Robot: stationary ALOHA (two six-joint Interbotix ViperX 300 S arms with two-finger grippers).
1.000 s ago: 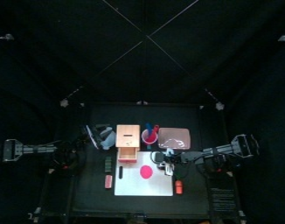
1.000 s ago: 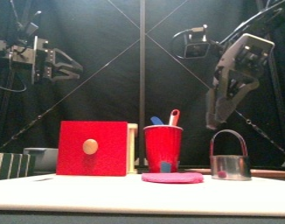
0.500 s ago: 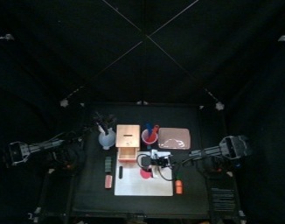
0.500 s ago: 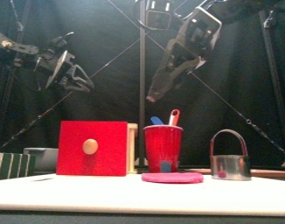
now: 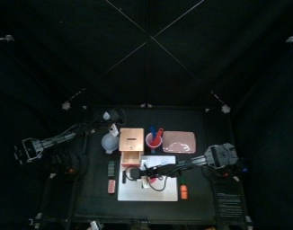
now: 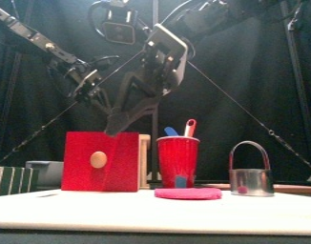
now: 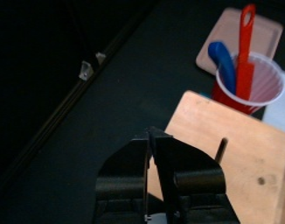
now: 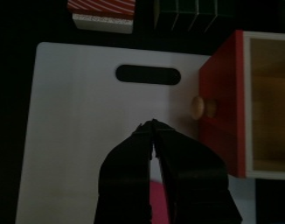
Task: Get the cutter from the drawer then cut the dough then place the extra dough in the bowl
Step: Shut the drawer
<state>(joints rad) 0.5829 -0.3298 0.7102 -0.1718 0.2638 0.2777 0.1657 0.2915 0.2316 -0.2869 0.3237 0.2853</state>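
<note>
Nearest, at the front view's lower centre, the pink dough (image 6: 188,193) lies flat on the white board (image 8: 75,140). The cutter (image 6: 251,172) stands upright to its right, already out of the drawer. Beyond, the right tool (image 8: 149,128), jaws pressed together on nothing, points at the red drawer front (image 6: 101,162), knob (image 8: 201,107) just ahead; the cutter is well apart toward lower right, yet this arm looks nearer it. Farthest, the left tool (image 7: 153,138), likewise closed and empty, hovers over the wooden box (image 7: 232,131).

Table (image 5: 93,207) — board (image 5: 168,191), box (image 5: 132,138), perhaps tray (image 5: 182,140)
</note>
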